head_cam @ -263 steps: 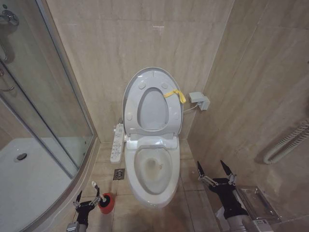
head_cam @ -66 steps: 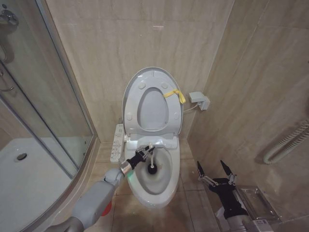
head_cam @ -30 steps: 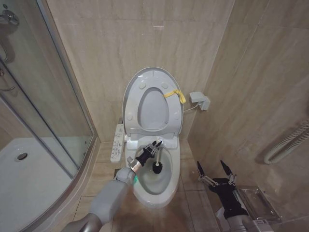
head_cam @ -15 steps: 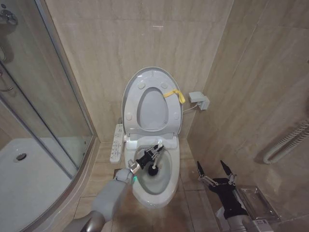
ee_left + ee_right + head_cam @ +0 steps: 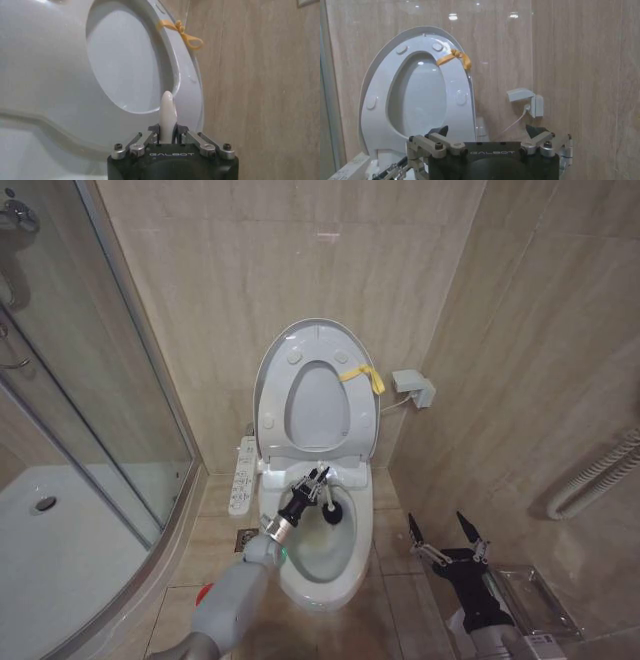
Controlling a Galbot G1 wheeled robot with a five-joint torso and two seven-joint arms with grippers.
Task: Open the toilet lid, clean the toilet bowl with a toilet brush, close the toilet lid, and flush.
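The left tool point(image 5: 318, 483) pinches the thin white handle of the toilet brush point(image 5: 330, 513), whose dark head sits inside the toilet bowl point(image 5: 362, 545) near its rear rim. The brush is judged light and stiff, best gripped high on the handle. The toilet lid point(image 5: 318, 340) stands upright against the wall; the right tool point(image 5: 447, 530) waits low beside the bowl, fingers spread.

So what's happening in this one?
The robot is scrubbing a toilet. Its left gripper is shut on the toilet brush, whose dark head sits inside the toilet bowl near the back rim. The toilet lid and the seat ring stand raised against the wall, a yellow ribbon tied at the edge. The right gripper waits open, low beside the toilet on the robot's right.
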